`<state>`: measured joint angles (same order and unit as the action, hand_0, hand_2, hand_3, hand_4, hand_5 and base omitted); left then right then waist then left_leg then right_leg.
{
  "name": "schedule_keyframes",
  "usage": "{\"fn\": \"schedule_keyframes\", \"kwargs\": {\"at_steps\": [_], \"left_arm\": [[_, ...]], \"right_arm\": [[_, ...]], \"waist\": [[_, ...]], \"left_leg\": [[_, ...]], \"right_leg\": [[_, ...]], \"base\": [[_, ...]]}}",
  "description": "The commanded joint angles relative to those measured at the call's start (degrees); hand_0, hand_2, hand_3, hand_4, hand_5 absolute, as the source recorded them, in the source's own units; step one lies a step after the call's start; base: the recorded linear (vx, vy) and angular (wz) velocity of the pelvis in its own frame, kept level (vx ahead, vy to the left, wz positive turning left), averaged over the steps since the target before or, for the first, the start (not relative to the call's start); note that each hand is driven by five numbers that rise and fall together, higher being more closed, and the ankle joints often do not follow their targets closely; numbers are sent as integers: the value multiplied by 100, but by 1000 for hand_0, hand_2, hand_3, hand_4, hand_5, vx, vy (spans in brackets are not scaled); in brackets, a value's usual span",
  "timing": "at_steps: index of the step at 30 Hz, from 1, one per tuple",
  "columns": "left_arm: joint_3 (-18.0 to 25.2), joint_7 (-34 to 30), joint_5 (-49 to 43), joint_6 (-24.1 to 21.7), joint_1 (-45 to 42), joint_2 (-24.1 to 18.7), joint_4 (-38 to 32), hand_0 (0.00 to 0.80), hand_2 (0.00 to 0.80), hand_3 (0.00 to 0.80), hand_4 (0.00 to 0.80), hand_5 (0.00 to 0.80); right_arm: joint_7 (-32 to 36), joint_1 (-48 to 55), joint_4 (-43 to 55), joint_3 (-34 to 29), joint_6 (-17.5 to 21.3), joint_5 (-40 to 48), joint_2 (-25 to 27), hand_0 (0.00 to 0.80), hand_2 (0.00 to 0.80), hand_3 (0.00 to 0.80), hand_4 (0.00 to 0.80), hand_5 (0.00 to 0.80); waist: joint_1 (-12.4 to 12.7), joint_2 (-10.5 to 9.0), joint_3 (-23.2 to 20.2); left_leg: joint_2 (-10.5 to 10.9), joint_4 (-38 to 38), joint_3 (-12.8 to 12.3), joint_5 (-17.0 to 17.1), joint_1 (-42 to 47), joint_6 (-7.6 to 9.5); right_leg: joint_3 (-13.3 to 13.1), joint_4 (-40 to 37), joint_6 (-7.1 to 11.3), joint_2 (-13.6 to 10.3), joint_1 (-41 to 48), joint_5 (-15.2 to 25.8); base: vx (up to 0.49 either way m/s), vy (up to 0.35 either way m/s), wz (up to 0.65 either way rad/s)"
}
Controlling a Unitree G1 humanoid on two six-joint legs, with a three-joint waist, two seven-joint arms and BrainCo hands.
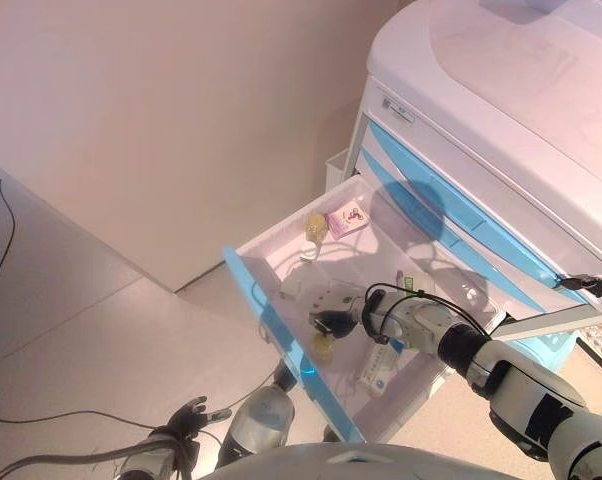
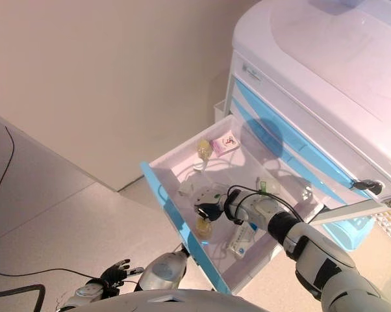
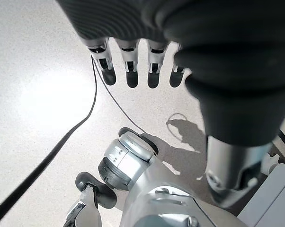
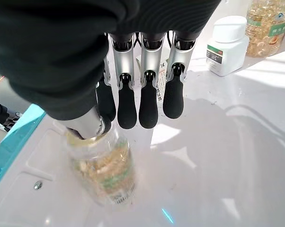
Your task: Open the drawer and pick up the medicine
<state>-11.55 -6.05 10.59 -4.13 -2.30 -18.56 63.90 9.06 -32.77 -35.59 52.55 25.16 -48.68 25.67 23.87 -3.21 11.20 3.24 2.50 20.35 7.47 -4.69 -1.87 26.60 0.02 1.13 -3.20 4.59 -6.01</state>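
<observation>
A lower drawer [image 1: 281, 335] of the white cart stands pulled out, its blue front toward me. A clear medicine bottle of yellow capsules [image 4: 107, 177] lies on the drawer floor near that front, also visible from above [image 1: 324, 347]. My right hand [image 1: 343, 312] is inside the drawer just over it. Its fingers [image 4: 148, 101] hang straight past the bottle and the thumb [image 4: 88, 125] rests at the bottle's top, and the hand is closing. My left hand [image 3: 128, 71] hangs low over the floor [image 2: 116, 270], fingers relaxed and holding nothing.
Further back in the drawer are a white bottle [image 4: 227, 45], another capsule bottle [image 1: 316, 228] and a pink box [image 1: 347, 218]. A white box [image 1: 379, 370] lies by my right wrist. The cart [image 1: 501, 110] has more blue drawers above; a wall runs along the left.
</observation>
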Motion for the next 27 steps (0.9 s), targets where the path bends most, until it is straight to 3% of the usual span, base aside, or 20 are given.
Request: {"fn": "schedule_keyframes", "kwargs": {"at_steps": [1,5,7,8,9,10,27], "left_arm": [[-44,-20,-154,-166,-105,-71,135,0,0,0,0,0],[-39,-18,-200,-156,-122,-66,134,0,0,0,0,0],[-38,-23,-196,-146,-116,-66,140,0,0,0,0,0],[-29,-26,-206,-148,-117,-64,144,0,0,0,0,0],[-24,-33,-217,-152,-117,-66,148,0,0,0,0,0],[-29,-31,-218,-151,-114,-62,151,0,0,0,0,0],[-78,-7,-242,-164,-101,-59,151,0,0,0,0,0]], "right_arm": [[-100,8,147,194,70,-79,-79,637,637,637,637,637],[-108,29,142,184,53,-82,-87,643,643,643,643,643],[-132,32,115,173,71,-106,-87,574,574,574,574,574],[-147,40,109,171,50,-74,-86,292,292,292,292,292],[-159,39,107,177,27,-64,-85,82,82,82,82,82],[-162,58,100,153,-3,-91,-94,0,0,0,0,0],[-319,89,-90,169,-342,-635,-169,0,0,0,0,0]], "waist": [[77,-69,-21],[77,-75,-43],[72,-75,-47],[69,-76,-50],[69,-76,-52],[64,-75,-57],[65,-61,-40]], "left_leg": [[190,131,53,-336,185,56],[186,130,47,-341,197,56],[191,126,47,-346,198,59],[193,126,46,-348,200,60],[194,127,45,-349,202,61],[193,125,45,-351,204,60],[189,130,41,-347,210,69]], "right_leg": [[-299,325,75,-212,-102,100],[-302,319,74,-210,-89,102],[-313,315,74,-208,-86,103],[-321,313,74,-206,-86,102],[-322,312,74,-205,-86,102],[-324,315,75,-206,-87,103],[-324,311,84,-208,-87,118]], "base": [[0,0,0],[0,0,0],[0,0,0],[0,0,0],[0,0,0],[0,0,0],[0,0,0]]}}
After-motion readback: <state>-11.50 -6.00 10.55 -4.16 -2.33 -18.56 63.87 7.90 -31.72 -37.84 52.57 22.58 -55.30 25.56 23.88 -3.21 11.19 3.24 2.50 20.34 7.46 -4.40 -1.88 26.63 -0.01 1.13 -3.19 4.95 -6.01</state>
